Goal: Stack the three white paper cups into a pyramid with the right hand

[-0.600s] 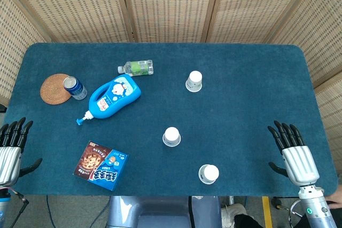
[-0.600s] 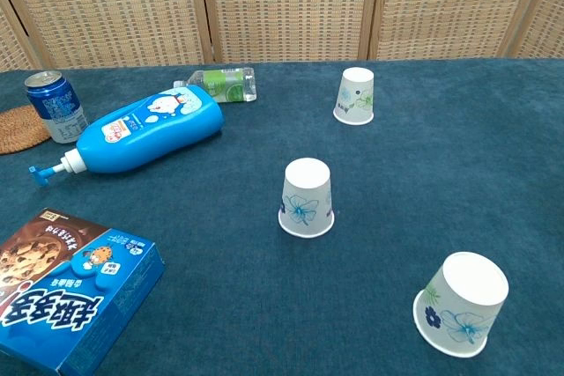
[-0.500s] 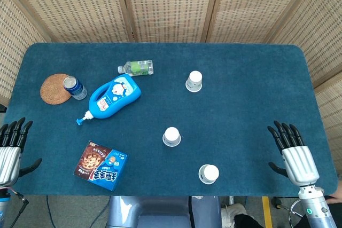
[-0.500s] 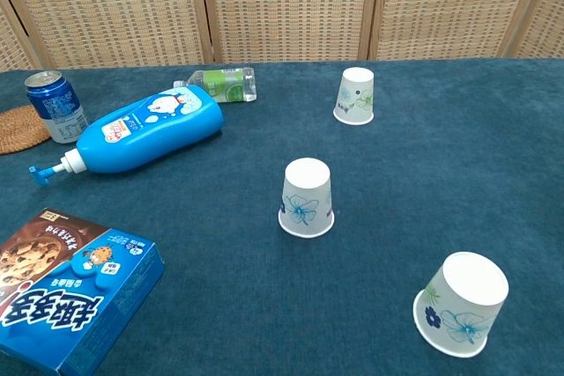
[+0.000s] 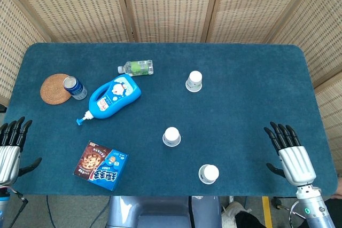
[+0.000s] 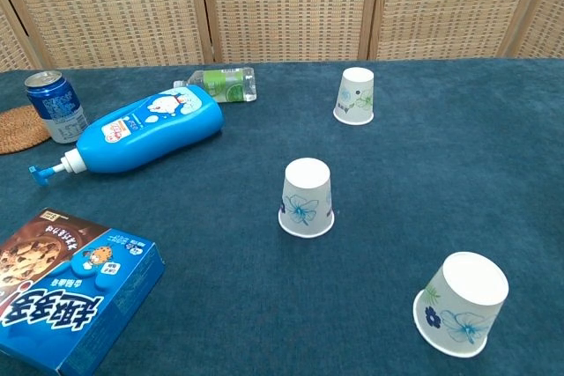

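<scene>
paper cups (image 6: 307,198) | white, blue flowers, upside down, apart | right robot hand (image 5: 292,155) empty, fingers spread

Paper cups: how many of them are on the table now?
3, all upside down and apart. Far cup stands toward the back, right of the small bottle. Middle cup stands near the table's centre. Near cup stands by the front edge. None seems hidden.

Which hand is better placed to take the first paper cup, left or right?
The right hand, probably. It is open at the table edge, near the nearest cup. The left hand sits beyond the cookie box, farther from every cup.
</scene>
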Controlling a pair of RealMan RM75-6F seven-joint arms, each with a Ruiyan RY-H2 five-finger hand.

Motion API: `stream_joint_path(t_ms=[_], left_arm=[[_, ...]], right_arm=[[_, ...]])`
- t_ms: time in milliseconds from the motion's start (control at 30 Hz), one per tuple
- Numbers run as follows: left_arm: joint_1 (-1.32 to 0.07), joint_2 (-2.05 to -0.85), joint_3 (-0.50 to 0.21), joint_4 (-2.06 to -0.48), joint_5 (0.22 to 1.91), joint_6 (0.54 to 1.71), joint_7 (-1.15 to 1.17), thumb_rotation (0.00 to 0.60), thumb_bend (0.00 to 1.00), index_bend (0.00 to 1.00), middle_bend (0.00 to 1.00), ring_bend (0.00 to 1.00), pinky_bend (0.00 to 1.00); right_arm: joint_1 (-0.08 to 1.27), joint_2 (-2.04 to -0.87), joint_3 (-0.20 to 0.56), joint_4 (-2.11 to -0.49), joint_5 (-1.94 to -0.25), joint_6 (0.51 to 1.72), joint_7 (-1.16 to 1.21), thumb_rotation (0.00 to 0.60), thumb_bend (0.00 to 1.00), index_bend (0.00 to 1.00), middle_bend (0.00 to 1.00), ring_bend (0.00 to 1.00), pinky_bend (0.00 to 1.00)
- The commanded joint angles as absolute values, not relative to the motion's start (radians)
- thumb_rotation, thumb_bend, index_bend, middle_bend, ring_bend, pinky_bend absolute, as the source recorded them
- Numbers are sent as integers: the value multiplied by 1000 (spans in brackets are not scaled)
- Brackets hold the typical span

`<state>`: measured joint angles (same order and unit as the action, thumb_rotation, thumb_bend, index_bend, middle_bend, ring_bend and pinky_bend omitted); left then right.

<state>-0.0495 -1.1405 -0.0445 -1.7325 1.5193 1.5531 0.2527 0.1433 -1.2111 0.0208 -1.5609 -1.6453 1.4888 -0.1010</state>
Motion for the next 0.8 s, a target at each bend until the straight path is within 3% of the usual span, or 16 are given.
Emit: stream_joint_path(t_ms=[33, 500, 800], left_arm=[[-46, -1136, -44, -1737, 1522, 1560, 249, 600, 202, 0, 0, 0, 21], [-41, -1133, -42, -1742, 1529, 1570, 247, 600, 204, 0, 0, 0, 21], [-44, -1145, -36, -1741, 1540, 1565, 270, 600, 205, 0, 0, 0, 21]], right_arm=[[143, -1212, 19, -1561, -1653, 1493, -101, 600, 123, 83, 0, 0, 75], [155, -1201, 20, -1542, -1654, 1481, -51, 600, 123, 90, 0, 0, 76], [203, -1200, 20, -1438, -1707, 1471, 125, 600, 123, 154, 0, 0, 77]])
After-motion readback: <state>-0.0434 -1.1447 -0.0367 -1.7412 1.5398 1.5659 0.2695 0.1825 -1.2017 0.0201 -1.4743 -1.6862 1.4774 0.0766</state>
